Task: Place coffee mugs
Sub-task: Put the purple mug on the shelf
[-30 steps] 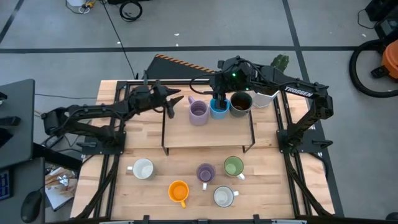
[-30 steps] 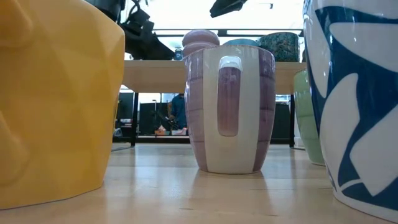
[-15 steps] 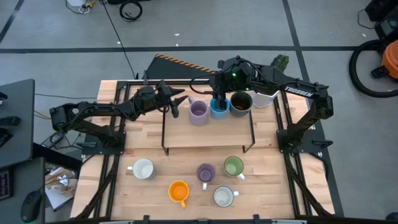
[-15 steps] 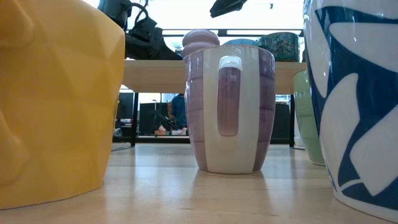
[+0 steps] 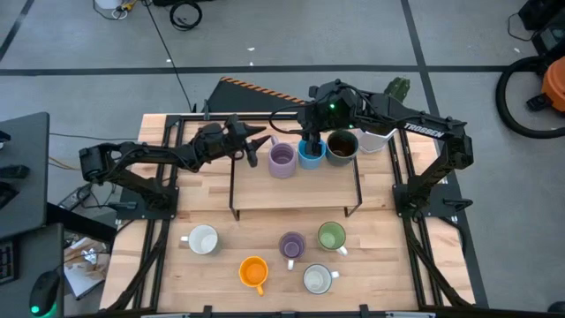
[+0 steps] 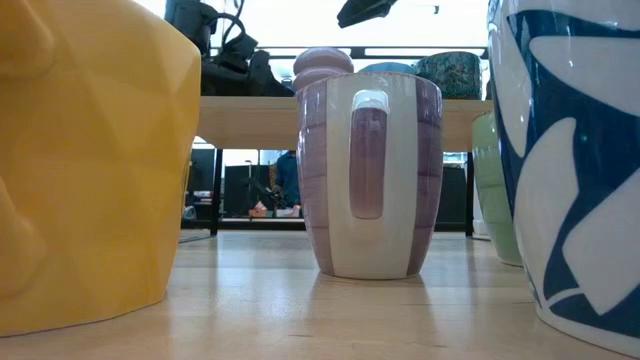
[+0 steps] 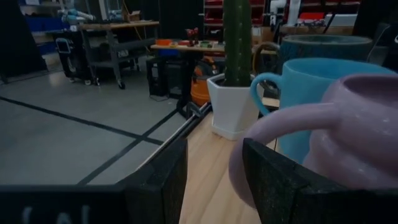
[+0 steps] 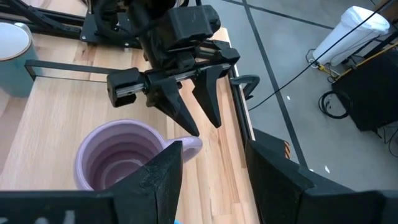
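On the raised wooden shelf stand a lavender mug, a blue mug and a dark brown mug. My left gripper is open and level at the lavender mug's handle, which shows just ahead of its fingers. I cannot tell whether a fingertip touches the handle. My right gripper is open and points down over the blue mug; its wrist view looks past its fingers at the lavender mug. On the table near the front stand two white, one orange, one lavender and one green mug.
A white planter with a green cactus stands just past the shelf's right edge, beside the dark mug. The front mugs are white, orange, lavender, green and white. Bare wood lies under and in front of the shelf.
My left gripper has gone toward the table's right edge, level along the shelf, up to the lavender mug's handle. My right gripper has kept still over the blue mug. No mug has moved.
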{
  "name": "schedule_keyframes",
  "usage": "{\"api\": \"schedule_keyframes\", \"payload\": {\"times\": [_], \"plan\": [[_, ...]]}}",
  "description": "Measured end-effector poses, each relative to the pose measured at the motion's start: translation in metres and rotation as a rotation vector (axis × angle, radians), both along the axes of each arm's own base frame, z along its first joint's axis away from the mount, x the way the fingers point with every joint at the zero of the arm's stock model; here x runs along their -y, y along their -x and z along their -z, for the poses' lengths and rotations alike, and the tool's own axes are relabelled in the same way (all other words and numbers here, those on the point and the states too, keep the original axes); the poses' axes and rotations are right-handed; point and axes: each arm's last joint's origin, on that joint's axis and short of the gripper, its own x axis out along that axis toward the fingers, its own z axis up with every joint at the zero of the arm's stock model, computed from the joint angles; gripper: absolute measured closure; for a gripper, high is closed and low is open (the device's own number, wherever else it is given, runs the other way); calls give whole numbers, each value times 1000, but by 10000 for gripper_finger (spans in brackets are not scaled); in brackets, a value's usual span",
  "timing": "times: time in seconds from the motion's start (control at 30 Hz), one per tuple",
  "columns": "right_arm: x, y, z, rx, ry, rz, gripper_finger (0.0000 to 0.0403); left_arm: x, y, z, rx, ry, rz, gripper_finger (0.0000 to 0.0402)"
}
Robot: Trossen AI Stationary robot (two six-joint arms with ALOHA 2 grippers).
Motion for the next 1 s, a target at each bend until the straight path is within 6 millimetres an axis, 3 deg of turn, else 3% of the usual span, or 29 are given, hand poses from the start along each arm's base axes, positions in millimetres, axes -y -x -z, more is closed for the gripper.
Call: {"api": "schedule_keyframes", "payload": {"times": [1.0], "plan": [[-17, -6, -3, 43, -11, -65, 222, 1, -8, -2, 109, -51, 134, 242]]}}
